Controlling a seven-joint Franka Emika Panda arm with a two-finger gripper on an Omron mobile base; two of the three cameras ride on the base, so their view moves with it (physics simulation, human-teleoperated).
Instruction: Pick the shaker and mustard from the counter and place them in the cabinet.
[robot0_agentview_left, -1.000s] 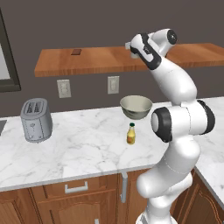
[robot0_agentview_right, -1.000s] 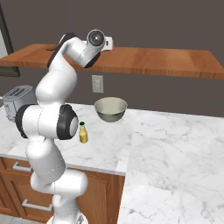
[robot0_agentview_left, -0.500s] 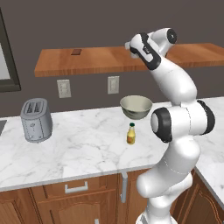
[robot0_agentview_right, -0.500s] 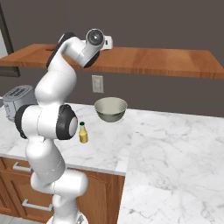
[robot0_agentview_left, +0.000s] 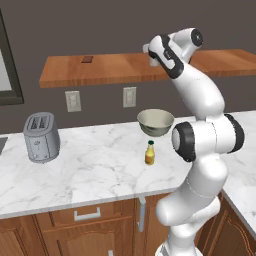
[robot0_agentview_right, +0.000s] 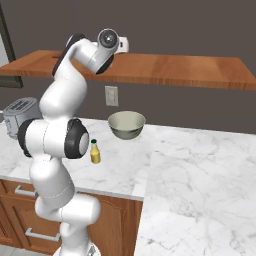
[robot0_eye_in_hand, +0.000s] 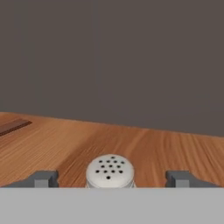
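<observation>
Right now the gripper (robot0_eye_in_hand: 112, 178) hangs over the cabinet (robot0_eye_in_hand: 144, 148), jaws spread wide, the shaker (robot0_eye_in_hand: 110, 172) upright between them, untouched, cap toward the camera. Down on the counter (robot0_agentview_left: 90, 165) the mustard (robot0_agentview_left: 149, 153) stands upright, at seven o'clock from the bowl (robot0_agentview_left: 156, 122)

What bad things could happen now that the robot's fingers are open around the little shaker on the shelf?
1. The gripper is open with the shaker between its fingers, apart from both; pulling away crookedly might knock it over.
2. The shaker seems to stand about midway between the front and back edges of the cabinet, but a hard bump could still send it off.
</observation>
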